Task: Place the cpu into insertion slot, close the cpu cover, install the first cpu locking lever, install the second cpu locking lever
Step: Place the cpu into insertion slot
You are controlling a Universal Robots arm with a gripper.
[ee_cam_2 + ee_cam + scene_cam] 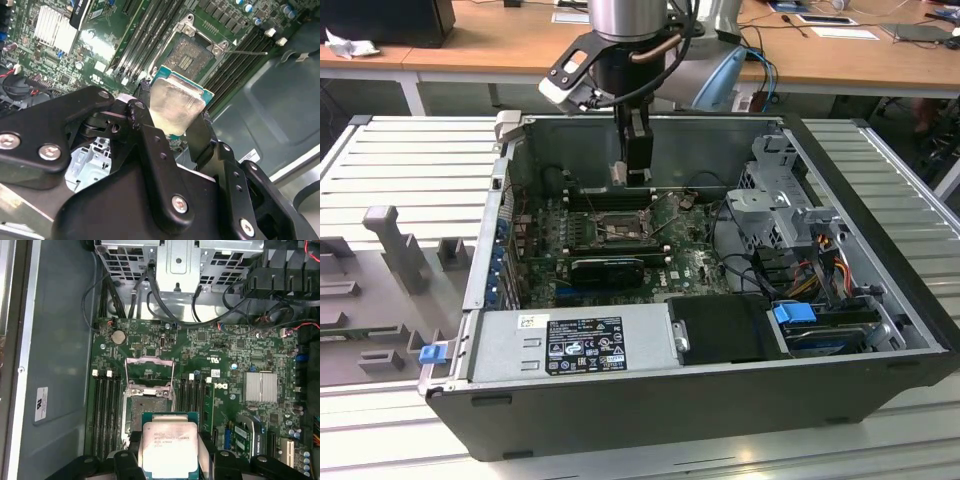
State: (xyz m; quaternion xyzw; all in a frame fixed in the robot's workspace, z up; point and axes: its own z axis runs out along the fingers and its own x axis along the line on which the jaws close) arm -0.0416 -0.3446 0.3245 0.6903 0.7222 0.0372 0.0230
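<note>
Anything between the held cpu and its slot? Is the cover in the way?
Nothing visible. The gripper holds the cpu above the bare insertion slot; the cpu cover is swung open, off the slot.

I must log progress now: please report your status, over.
Gripper shut on cpu, held above the motherboard. Socket bare, cpu cover raised open. Nothing seen blocking the socket.

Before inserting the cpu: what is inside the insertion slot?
The insertion slot shows bare contacts, no chip. In the first wrist view the cpu in the gripper covers one edge.
</note>
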